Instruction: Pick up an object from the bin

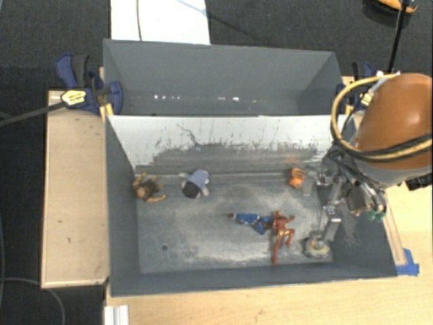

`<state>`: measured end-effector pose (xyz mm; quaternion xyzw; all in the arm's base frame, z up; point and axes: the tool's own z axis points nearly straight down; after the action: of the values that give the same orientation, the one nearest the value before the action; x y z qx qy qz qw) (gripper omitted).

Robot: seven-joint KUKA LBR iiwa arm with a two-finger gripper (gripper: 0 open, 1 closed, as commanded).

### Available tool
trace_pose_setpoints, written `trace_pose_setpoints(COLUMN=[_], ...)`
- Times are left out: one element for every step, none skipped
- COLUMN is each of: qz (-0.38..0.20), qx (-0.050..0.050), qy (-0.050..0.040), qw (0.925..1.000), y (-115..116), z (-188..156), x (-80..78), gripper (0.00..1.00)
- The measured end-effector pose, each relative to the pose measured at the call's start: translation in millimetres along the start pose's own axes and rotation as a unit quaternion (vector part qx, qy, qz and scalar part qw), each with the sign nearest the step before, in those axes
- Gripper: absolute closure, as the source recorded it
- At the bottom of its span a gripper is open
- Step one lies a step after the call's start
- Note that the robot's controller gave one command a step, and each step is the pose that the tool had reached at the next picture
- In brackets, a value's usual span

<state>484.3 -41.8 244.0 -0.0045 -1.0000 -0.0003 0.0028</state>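
Gripper (316,242) is low over the bin (223,80) floor in the front right corner. Its tip is at a small pale roundish thing (315,251); contact unclear, and whether it is open or closed cannot be told. A red-orange figure (281,232) lies just left of it, with a blue toy (249,219) beyond.

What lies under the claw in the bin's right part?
Bare grey bin floor shows around the claw, with a red-orange figure beside it. Directly beneath it is covered.

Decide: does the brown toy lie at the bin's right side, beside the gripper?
No, the brown toy lies at the left side, far from the gripper.
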Motion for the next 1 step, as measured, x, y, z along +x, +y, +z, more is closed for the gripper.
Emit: trace_pose_setpoints(qz=[-0.001], qx=[0.000], qy=[-0.0042], qw=[1.0000], y=[0.2], z=[-4.2], x=[-1.4], gripper=[0.00])
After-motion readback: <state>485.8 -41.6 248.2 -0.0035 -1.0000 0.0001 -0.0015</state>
